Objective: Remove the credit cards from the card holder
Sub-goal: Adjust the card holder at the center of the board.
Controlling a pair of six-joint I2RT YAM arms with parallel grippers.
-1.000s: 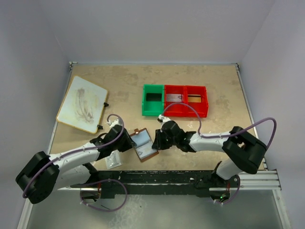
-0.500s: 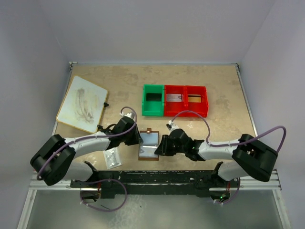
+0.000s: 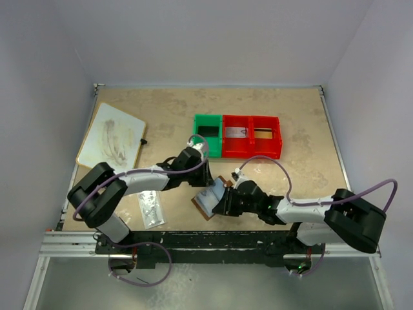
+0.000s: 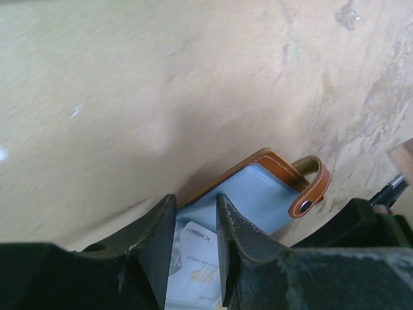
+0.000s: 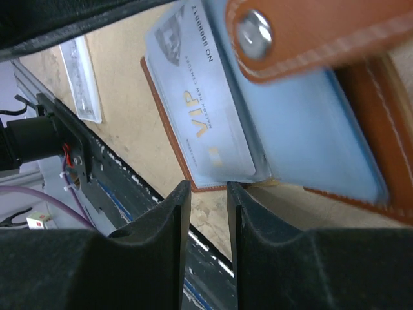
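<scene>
The left gripper (image 4: 193, 205) has its fingers a little apart and grabs nothing, with the tips at the edge of the card holder (image 4: 268, 194). The right gripper (image 5: 208, 188) is the same (tips at the other edge), and a grey credit card (image 5: 193, 110) sits in the open holder's blue pocket (image 5: 310, 129)

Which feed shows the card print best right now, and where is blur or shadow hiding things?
Right wrist: the card print is legible, but the snap tab close to the lens is smeared. Left wrist: the holder is sharp, and the card only peeks between dark, underlit fingers. Top: evenly lit with soft shadows, but the card is too small to read.
</scene>
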